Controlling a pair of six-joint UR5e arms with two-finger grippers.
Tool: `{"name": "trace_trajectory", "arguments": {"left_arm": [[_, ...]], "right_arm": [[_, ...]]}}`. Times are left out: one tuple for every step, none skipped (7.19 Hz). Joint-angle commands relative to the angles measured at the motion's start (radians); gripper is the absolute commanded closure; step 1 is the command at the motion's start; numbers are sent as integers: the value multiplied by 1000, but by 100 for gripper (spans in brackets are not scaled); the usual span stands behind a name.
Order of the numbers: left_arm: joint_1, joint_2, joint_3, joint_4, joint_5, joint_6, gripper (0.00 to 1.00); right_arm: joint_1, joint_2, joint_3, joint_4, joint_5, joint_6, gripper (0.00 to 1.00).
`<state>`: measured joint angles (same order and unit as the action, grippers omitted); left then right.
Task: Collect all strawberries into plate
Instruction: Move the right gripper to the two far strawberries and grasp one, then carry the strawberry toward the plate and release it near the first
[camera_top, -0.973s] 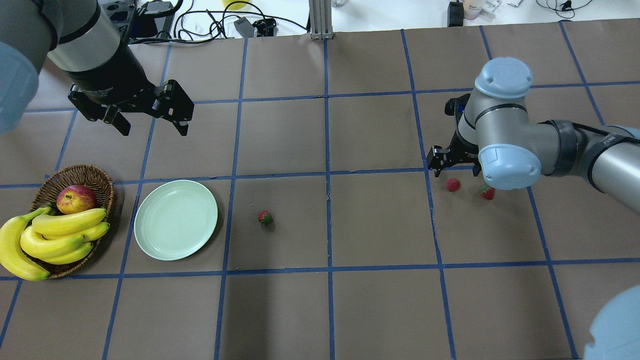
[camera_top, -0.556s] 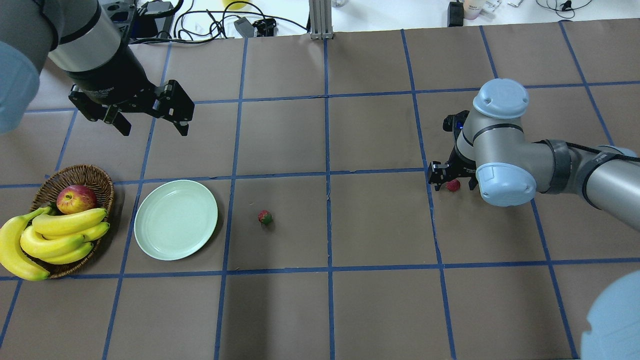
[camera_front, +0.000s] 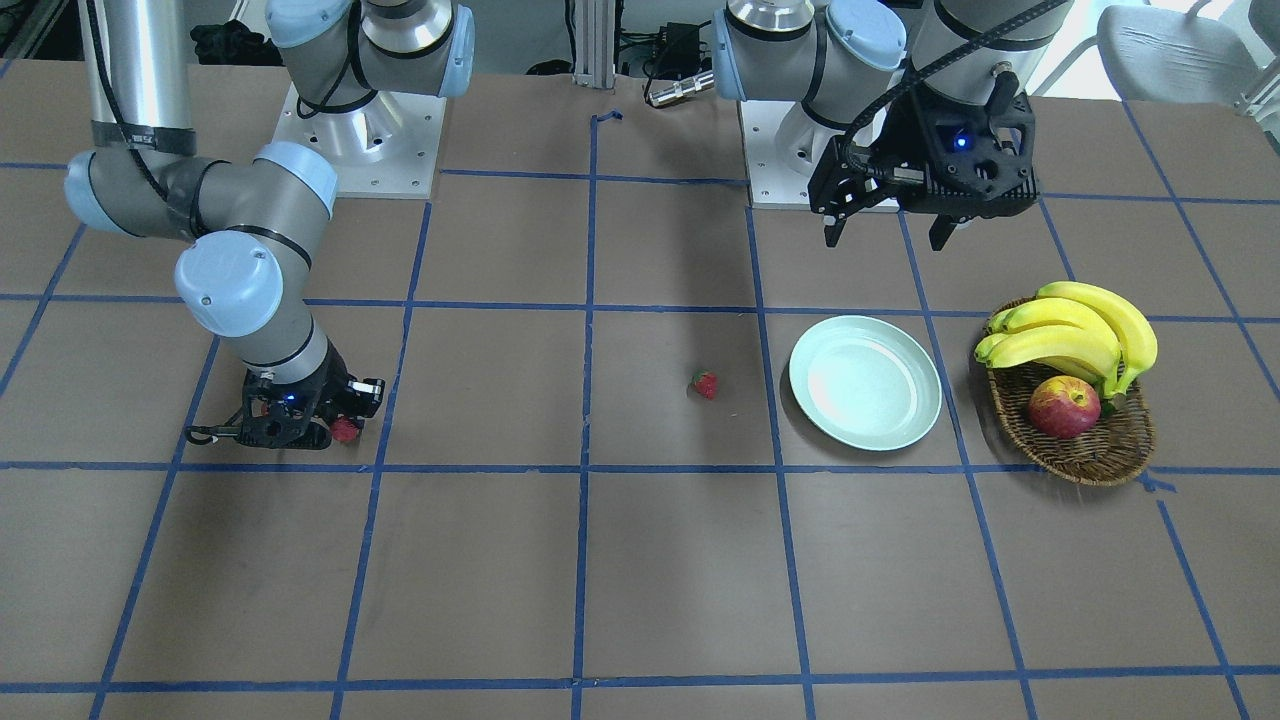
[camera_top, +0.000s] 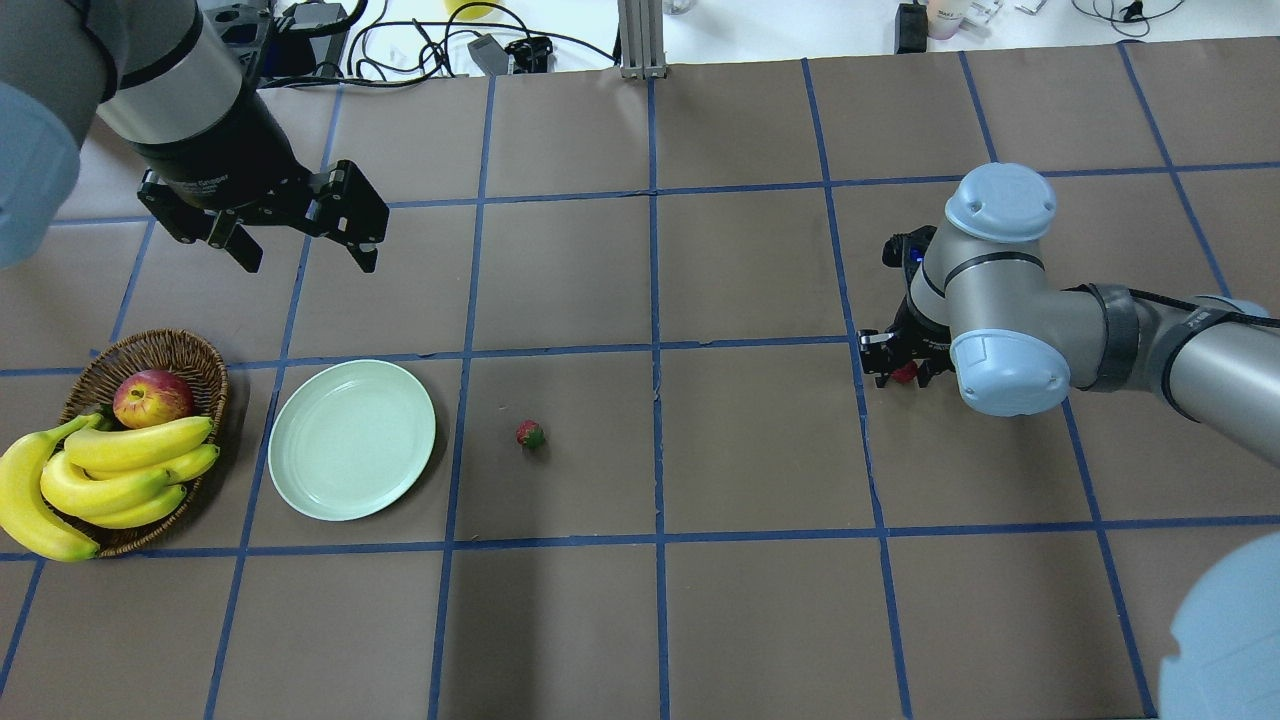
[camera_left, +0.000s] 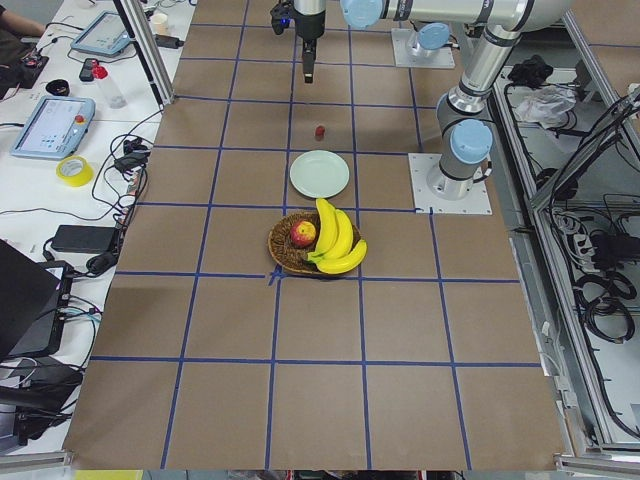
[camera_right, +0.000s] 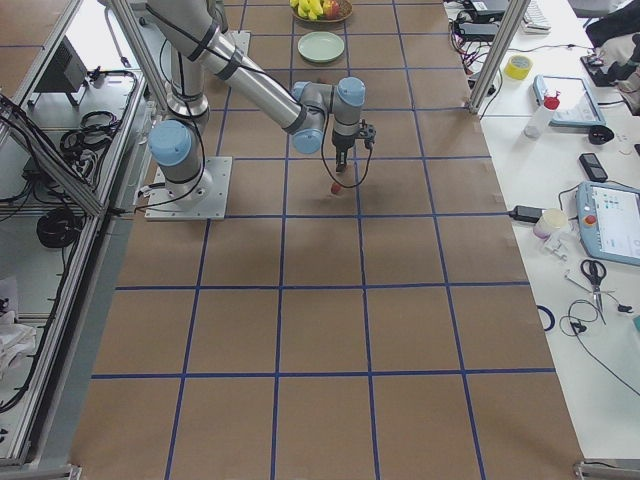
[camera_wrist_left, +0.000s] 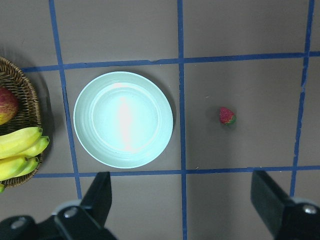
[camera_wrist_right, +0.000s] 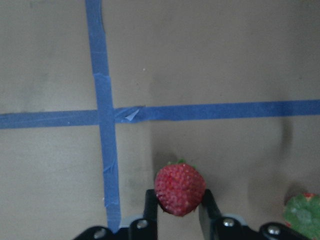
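My right gripper (camera_top: 904, 373) is low on the table at the right, its fingers (camera_wrist_right: 150, 210) shut on a strawberry (camera_wrist_right: 179, 189), also red in the front view (camera_front: 346, 430). A second strawberry (camera_wrist_right: 303, 210) lies just beside it, half out of frame and hidden under the arm in the overhead view. A third strawberry (camera_top: 529, 434) lies alone right of the empty mint-green plate (camera_top: 352, 440). My left gripper (camera_top: 300, 255) hangs open and empty high above the table behind the plate; its wrist view looks down on the plate (camera_wrist_left: 123, 119) and that strawberry (camera_wrist_left: 226, 115).
A wicker basket (camera_top: 170, 345) with bananas (camera_top: 110, 475) and a red-yellow apple (camera_top: 152, 397) stands just left of the plate. Blue tape lines grid the brown table. Cables and boxes lie along the far edge.
My right gripper moved down over the left one of the two right-hand strawberries and its fingers closed on it. The arm's elbow now covers the other. The left arm stayed still.
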<state>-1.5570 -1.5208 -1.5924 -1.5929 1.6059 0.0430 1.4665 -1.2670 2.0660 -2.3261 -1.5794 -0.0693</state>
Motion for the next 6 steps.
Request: {"name": "trace_trajectory", "arguments": {"left_arm": [[0,-1,-1,1,-1,0,0],[0,1,0,1,2,0,0],[0,1,0,1,2,0,0],[0,-1,-1,-1,2,0,0],[3,-1,-6,5,-1,0,0],[3,-1,-8,5,-1,0,0]], "right_arm": [[0,-9,-19,2,1,5,100],[8,-17,-52,22,-2,29,100],[58,-21,-66,24,12,114,100],[137,-11,-94,52,98,208,100],[229,0,-130,85,125,367,100],[347,32,-170,83,151,481,100]]}}
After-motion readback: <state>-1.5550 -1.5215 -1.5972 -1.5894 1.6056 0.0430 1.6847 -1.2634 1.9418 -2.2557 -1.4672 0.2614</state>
